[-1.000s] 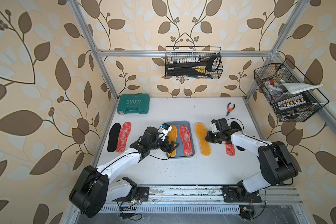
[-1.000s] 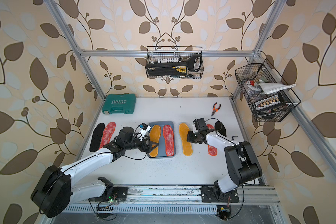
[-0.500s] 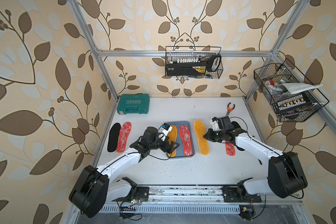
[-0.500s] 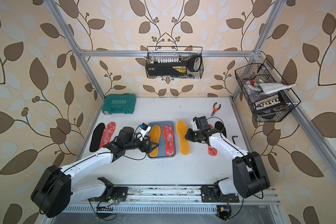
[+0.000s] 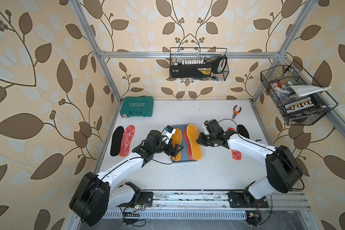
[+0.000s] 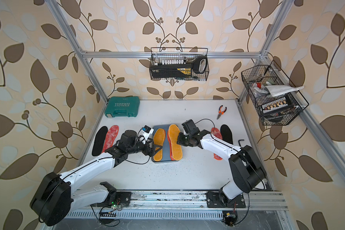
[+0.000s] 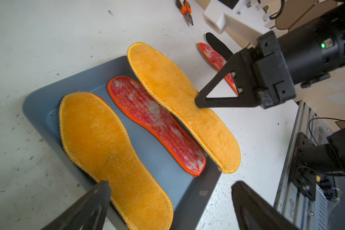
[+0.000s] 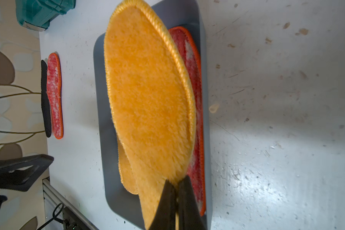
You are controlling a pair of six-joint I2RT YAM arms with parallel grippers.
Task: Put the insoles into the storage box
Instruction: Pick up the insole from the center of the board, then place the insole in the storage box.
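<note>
- Top views both show pale "EXPLOIT" lettering on the green plastic tool case, at the table's far left corner.
- Right gripper is pinched tight on the stitched edge of a fuzzy mustard-yellow insole, which slants over the smooth blue-grey storage box.
- Inside lie its fuzzy twin and an orange-edged red-white mottled insole.
- Left gripper hovers above, fingers spread wide, empty.

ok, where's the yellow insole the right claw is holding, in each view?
Top view: held insole at picture centre, over the box.
Top view: same spot, centre.
Left wrist: upper middle, right claw at its edge.
Right wrist: fills the centre.
Landmark: box, beneath it in all four.
</note>
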